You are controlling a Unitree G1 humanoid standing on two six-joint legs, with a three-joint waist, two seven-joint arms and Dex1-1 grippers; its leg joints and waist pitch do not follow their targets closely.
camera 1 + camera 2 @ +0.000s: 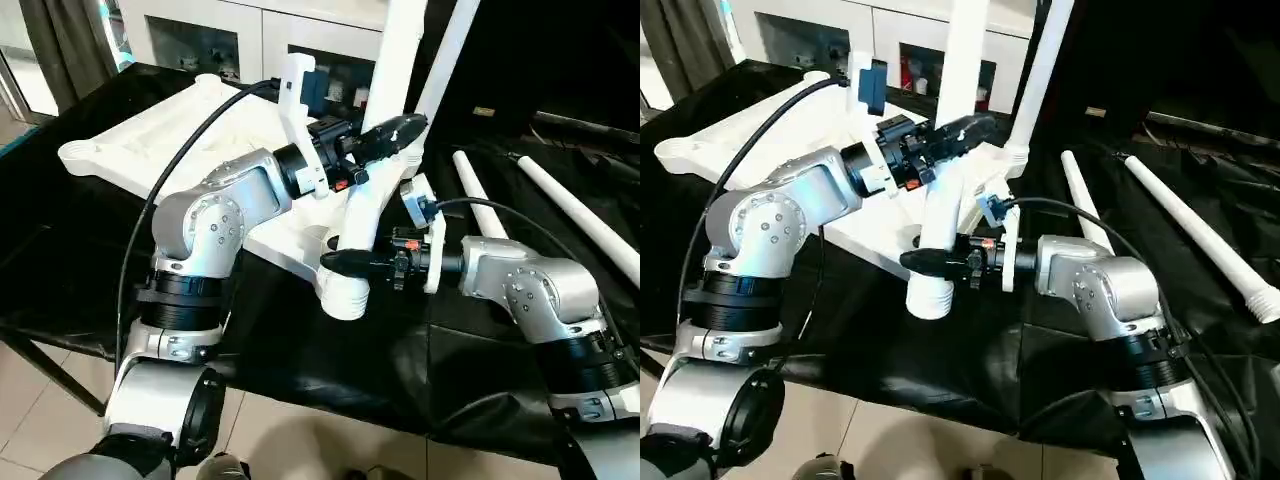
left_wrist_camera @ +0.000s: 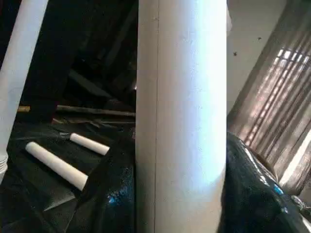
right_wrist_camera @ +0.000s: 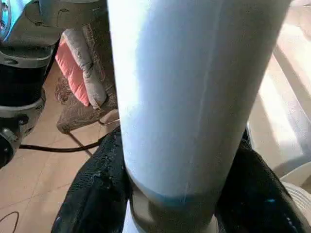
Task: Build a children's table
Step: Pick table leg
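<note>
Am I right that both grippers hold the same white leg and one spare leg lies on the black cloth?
Not quite: two spare legs lie on the black cloth, as the left eye view shows. Left gripper and right gripper do hold one leg.

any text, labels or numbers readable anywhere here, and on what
None can be read.
The small tag on the black cloth behind the legs: too small to tell whether it bears any text.
The tabletop, the upright leg and both grippers bear no visible lettering.
</note>
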